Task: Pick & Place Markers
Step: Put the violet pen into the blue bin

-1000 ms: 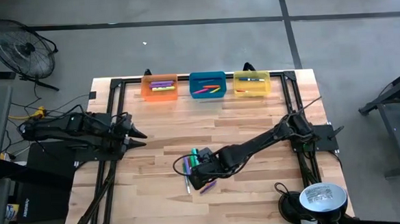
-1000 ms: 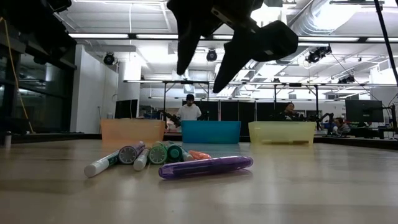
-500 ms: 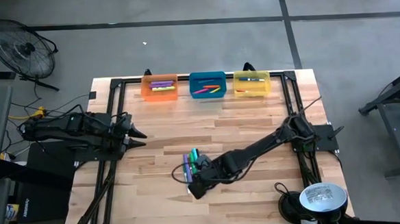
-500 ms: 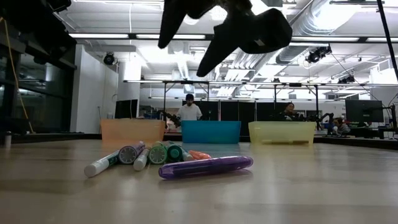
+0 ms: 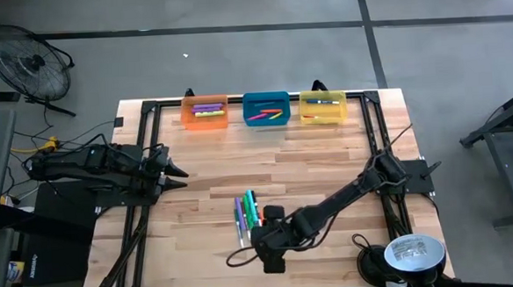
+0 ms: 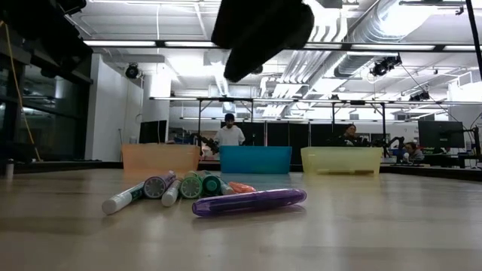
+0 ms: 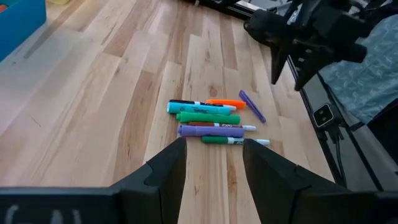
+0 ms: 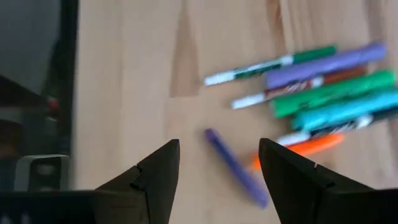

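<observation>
Your right gripper (image 8: 214, 171) hovers with fingers spread and empty over the purple marker (image 8: 236, 167), which lies on the bench (image 5: 328, 166) beside the marker cluster (image 5: 246, 216). Descend off-centre and it rolls away.

Right gripper (image 5: 264, 259) has moved off the markers (image 5: 246, 214) toward the near edge of the tabletop (image 5: 328, 170); earlier it hung right over the pile. Cluster now mostly uncovered in high view. In low view its two fingers no longer show, only a dark bulk overhead. Jaws still spread, nothing held.
</observation>
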Motion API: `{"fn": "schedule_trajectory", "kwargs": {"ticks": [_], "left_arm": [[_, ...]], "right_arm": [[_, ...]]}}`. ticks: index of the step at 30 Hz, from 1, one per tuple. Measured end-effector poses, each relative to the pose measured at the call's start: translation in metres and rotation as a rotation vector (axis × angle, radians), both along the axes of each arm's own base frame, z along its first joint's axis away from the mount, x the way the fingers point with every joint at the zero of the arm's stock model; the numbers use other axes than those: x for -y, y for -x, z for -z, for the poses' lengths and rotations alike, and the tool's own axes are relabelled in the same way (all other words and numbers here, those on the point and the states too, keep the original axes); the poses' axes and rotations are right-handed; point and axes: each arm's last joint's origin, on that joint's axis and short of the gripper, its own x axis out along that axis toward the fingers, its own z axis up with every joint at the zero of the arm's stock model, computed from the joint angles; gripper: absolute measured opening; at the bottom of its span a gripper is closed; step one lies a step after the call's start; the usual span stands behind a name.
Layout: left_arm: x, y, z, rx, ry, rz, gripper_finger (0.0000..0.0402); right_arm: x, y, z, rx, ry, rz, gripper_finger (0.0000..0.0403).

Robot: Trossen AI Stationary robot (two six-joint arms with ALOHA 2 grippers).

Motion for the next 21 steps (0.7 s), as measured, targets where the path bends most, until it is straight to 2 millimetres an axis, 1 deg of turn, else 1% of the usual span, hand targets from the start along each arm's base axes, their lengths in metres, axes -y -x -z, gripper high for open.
{"fn": "schedule_trajectory", "kwargs": {"ticks": [3,5,8,10,14,21], "left_arm": [[0.000,0.000,0.000,0.000,0.000,0.000,0.0156],[0.000,0.000,0.000,0.000,0.000,0.000,0.0156],[0.000,0.000,0.000,0.000,0.000,0.000,0.0156],[0.000,0.000,0.000,0.000,0.000,0.000,0.0156],[0.000,0.000,0.000,-0.001,0.000,0.000,0.0156],[0.000,0.000,0.000,-0.001,-0.001,-0.001,0.0156]], "right_arm": [[0.003,0.002,0.010,-0.018,0.053,-0.083,0.0208],[0.005,0.004,0.020,-0.047,0.039,-0.125,0.0208],[0.010,0.010,0.038,-0.116,0.024,-0.148,0.0208],[0.013,0.013,0.046,-0.139,0.036,-0.146,0.0208],[0.016,0.016,0.055,-0.144,0.052,-0.169,0.0208],[0.023,0.014,0.066,-0.121,0.044,-0.164,0.0208]]}}
